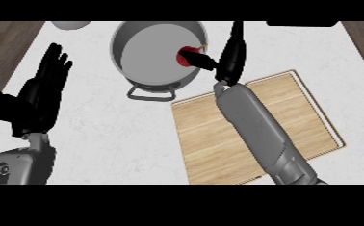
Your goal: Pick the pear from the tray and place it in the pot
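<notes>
The pear (pixel 186 56) shows as a small dark red shape over the right side of the grey pot (pixel 146 52), inside its rim. My right hand (pixel 231 59) reaches in from the lower right, its fingers pointing up and only its thumb reaching across the pear and hiding part of it. I cannot tell whether the pear touches the pot's floor. The wooden tray (pixel 206 133) lies right of and below the pot with nothing on its visible surface; my right forearm crosses it. My left hand (pixel 43 93) rests open, fingers up, at the left edge.
The pot's handle (pixel 151 95) points toward me. A grey rounded object (pixel 70 24) sits at the top left and a dark object (pixel 302 23) at the top right. The white counter (pixel 107 133) ends at brown strips on both sides.
</notes>
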### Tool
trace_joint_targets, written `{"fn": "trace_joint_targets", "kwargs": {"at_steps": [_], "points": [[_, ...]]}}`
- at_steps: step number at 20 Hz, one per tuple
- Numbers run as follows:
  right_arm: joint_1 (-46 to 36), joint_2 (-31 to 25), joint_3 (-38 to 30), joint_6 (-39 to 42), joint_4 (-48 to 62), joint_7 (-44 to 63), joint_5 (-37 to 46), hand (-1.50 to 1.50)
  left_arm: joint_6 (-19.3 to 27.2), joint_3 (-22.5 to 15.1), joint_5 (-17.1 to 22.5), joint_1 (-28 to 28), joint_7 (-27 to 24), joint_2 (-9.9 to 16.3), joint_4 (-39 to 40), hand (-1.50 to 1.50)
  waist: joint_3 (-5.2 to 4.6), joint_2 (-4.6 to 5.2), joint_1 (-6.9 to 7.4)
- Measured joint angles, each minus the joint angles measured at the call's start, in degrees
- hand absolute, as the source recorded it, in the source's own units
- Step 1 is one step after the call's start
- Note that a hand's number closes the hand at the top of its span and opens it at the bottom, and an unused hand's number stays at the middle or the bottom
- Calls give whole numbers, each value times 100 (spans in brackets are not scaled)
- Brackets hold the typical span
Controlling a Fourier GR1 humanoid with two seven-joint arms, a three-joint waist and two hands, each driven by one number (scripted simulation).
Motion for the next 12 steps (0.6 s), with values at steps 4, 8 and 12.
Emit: {"fn": "trace_joint_targets", "kwargs": {"at_steps": [4,8,12], "points": [[581,-211,-88,467,-587,-261,-152,-150,-48,126,36,43,-27,22,23,0,-3,-26,-88],[1108,-442,-73,832,-1249,-148,-54,-150,-81,189,35,116,28,17,-82,0,-6,-38,-118],[1462,-509,-100,1056,-1674,-56,125,-150,-53,101,-79,214,87,-96,-218,0,-7,-40,-120]]}}
